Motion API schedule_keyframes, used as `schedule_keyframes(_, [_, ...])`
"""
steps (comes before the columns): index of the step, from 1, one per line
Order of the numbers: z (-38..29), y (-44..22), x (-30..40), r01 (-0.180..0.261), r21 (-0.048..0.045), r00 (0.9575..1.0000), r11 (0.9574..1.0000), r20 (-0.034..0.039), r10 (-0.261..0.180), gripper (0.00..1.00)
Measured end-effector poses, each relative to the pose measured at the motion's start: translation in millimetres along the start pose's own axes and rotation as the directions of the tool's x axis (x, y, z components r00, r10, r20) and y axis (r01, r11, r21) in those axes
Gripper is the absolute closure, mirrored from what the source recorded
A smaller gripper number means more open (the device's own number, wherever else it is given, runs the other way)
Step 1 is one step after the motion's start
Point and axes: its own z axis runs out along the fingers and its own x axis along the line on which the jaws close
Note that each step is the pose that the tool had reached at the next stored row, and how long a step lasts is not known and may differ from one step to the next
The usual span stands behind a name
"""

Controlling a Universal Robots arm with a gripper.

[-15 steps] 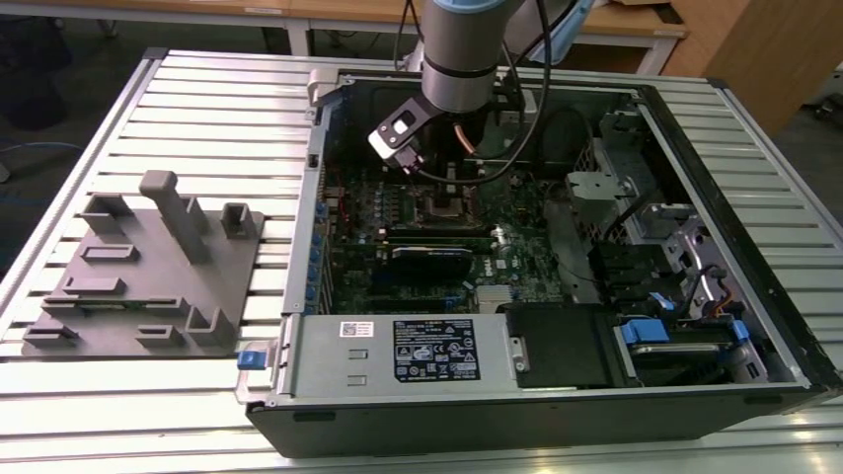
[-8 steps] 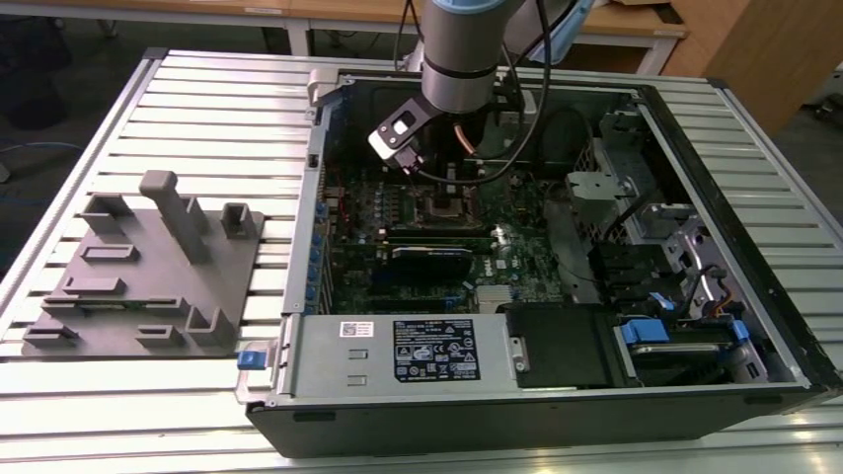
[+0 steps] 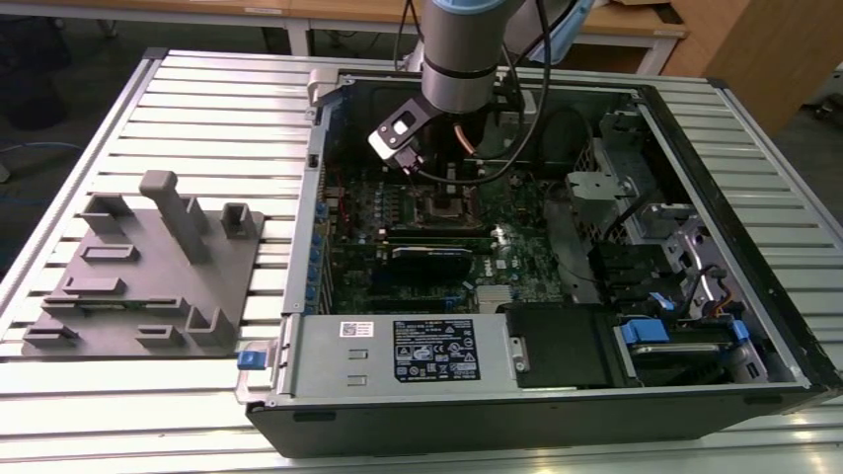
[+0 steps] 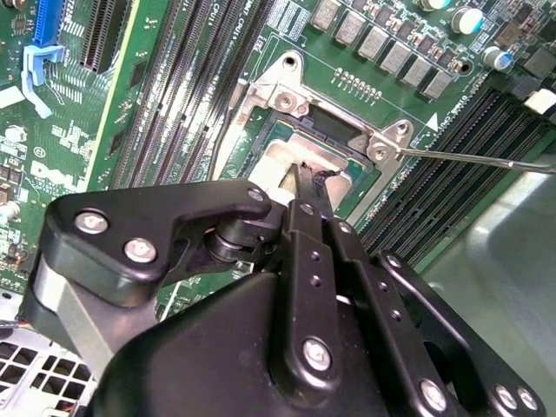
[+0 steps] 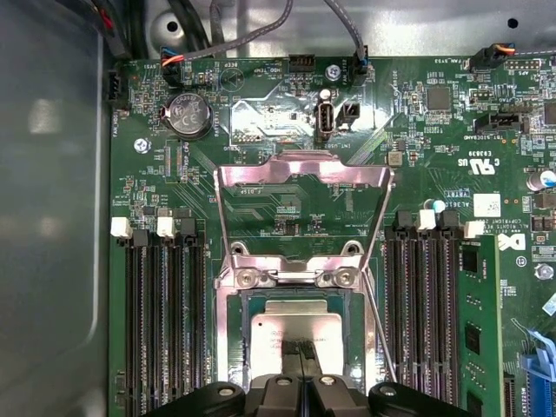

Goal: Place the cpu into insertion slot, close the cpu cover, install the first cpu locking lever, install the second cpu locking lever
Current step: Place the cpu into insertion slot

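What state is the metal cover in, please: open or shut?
Open. In the first wrist view the cover stands swung back, and the chip lies uncovered.

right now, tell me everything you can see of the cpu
The small flat square chip with a silver-grey metal top lies level inside the square black-rimmed socket, silver frame cover swung open beyond it. Its top looks bare, glossy metal. The black claw, tips together, sits on or just over one edge; contact unclear.
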Motion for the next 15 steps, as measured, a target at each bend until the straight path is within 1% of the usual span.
schedule_keyframes(3, [-2.9,0.4,0.6,0.000,-0.0015,1.0000,1.0000,-0.0028,0.000,0.90])
schedule_keyframes(4, [-5.4,0.3,0.3,0.000,-0.0004,1.0000,1.0000,-0.0007,0.000,0.90])
schedule_keyframes(11, [-18.2,0.6,0.4,0.000,-0.0001,1.0000,1.0000,-0.0002,0.000,0.90])
schedule_keyframes(12, [-19.4,0.6,0.4,0.000,-0.0001,1.0000,1.0000,-0.0002,0.000,0.90])
schedule_keyframes(15, [-19.7,0.7,0.4,0.000,0.0000,1.0000,1.0000,-0.0003,0.000,0.90])
